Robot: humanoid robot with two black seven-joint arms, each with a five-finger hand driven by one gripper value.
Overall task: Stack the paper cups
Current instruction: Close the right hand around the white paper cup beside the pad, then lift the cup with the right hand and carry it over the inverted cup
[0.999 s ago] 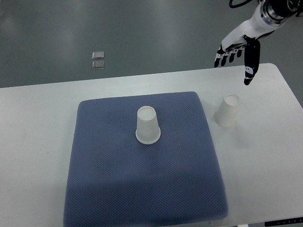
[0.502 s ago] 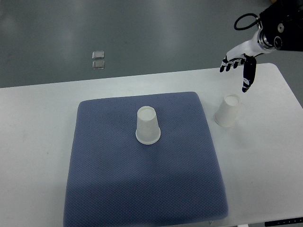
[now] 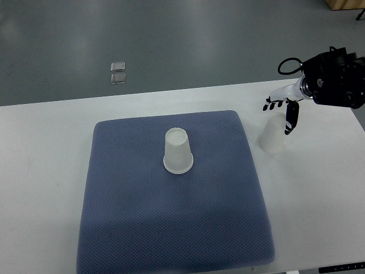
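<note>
Top view: your right hand (image 3: 282, 109) sits right over the far side of the off-mat cup (image 3: 272, 136), fingers (image 3: 291, 121) spread around its top, thumb on the right flank, nothing pinched yet. That cup stands upside down, axis vertical, on bare bench (image 3: 319, 188) just right of the blue mat (image 3: 177, 222). Target cup (image 3: 178, 151), also inverted, is mid-mat, well to the left. Path between looks clear. Left arm not visible.

Single steep overhead view — robot's side
</note>
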